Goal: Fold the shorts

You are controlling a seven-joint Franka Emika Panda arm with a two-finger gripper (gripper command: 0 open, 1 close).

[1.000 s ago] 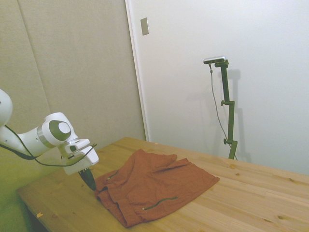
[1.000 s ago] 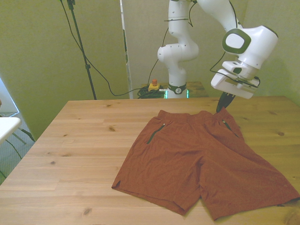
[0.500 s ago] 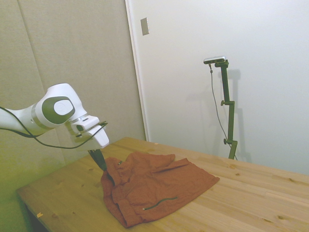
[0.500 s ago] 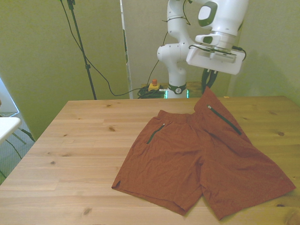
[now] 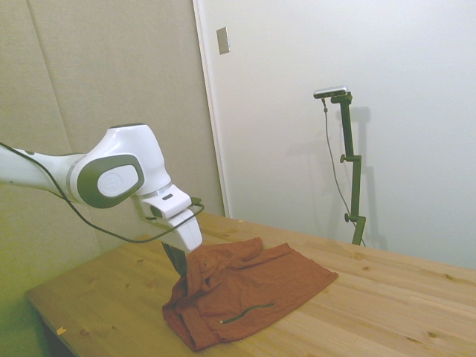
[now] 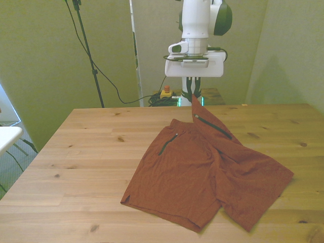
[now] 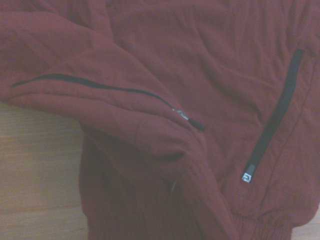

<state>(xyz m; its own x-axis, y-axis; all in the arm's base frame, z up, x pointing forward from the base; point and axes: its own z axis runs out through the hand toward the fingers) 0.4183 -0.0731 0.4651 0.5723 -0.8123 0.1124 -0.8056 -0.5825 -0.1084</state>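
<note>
No readable writing shows in any view. The only mark is a small white tag (image 7: pixel 246 177) at the end of one pocket zipper in the wrist view; it is too blurred to read. No container is on the table (image 6: pixel 91 147).

The rust-orange shorts (image 6: pixel 202 177) lie on the wooden table, mostly flat, in the middle and toward the front view's right. One corner of the waistband is lifted off the wood. The gripper (image 6: pixel 193 97) holds this corner: its dark fingers are closed narrow on the top point of the raised fabric, and the cloth hangs from there in a slanted fold down onto the rest of the garment.

The front view shows two dark zipper lines, one on the flat pocket (image 6: pixel 168 143) and one on the lifted part (image 6: pixel 212 126). It also shows the leg at the front view's right pulled into wrinkles, while the other leg lies smooth.

The side view shows the shorts (image 5: pixel 245 294) bunched under the gripper (image 5: pixel 181 262), with only one zipper line visible near the table's near edge.

The wrist view gives the close detail: the raised fold with its zipper (image 7: pixel 105 90) and a small metal pull, and bare wood beside the fabric.
</note>
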